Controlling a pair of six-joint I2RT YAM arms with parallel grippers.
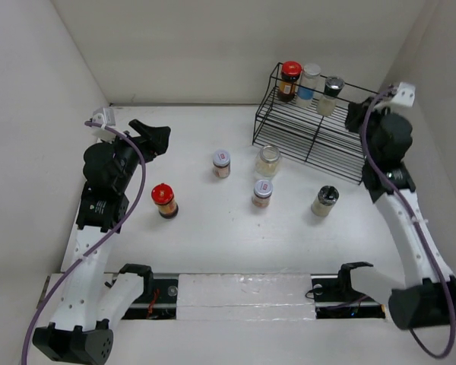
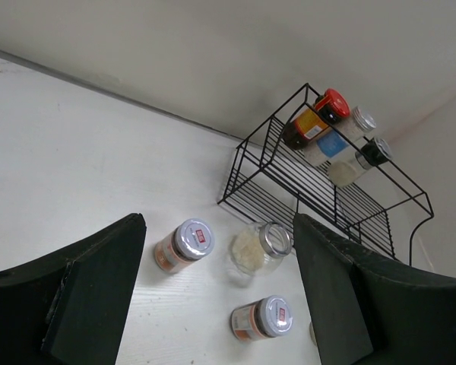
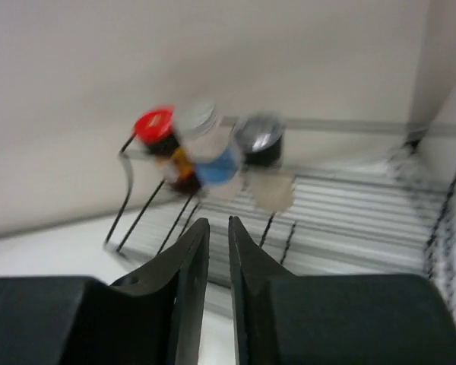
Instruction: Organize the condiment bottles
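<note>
**Condiment bottles:** eight small glass jars, all upright.
- **On the top shelf of the black wire rack (image 1: 311, 141), in a row:**
  - red-lidded dark-sauce jar (image 1: 289, 80)
  - white-capped blue-label jar (image 1: 309, 82)
  - dark-topped pale jar (image 1: 331, 95)
- **On the white table (image 1: 213, 243), set apart from one another:**
  - second red-lidded jar (image 1: 164, 201), at left
  - silver-lidded orange jar (image 1: 221, 163)
  - clear pale-filled jar (image 1: 268, 160), just before the rack
  - nearer orange jar (image 1: 262, 193)
  - dark-capped pale jar (image 1: 324, 201), at right

**Room:** plain white walls (image 1: 213, 46) on three sides, with the rack in the far right corner.

**Left gripper (image 2: 219, 224):** fingers spread wide and empty, raised at the table's left. The two orange jars and the clear jar lie ahead of it, untouched.

**Right gripper (image 3: 216, 228):** fingers pressed almost together, with nothing between them. It sits at the rack's right end with the three shelved jars ahead. The wrist view is blurred, so the gap to them is uncertain.
</note>
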